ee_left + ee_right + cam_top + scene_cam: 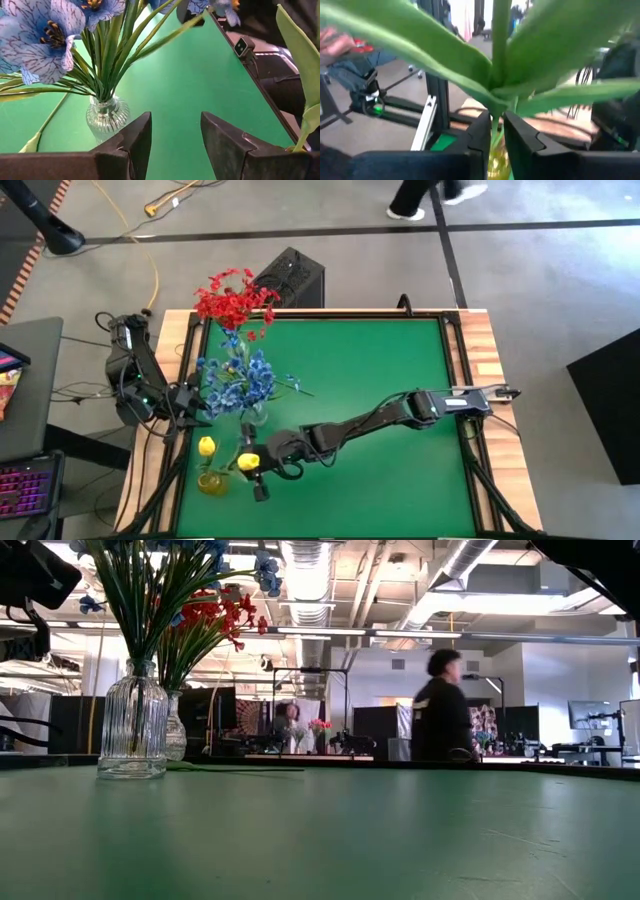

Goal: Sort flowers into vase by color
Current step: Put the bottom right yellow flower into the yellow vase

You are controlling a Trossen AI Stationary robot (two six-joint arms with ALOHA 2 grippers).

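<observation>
No text, label, brand, number or sign is legible in any view, neither near either gripper nor in the room beyond the table.

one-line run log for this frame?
right gripper: around yellow tulip stem, over yellow vase | left gripper: open, by blue flowers
</observation>
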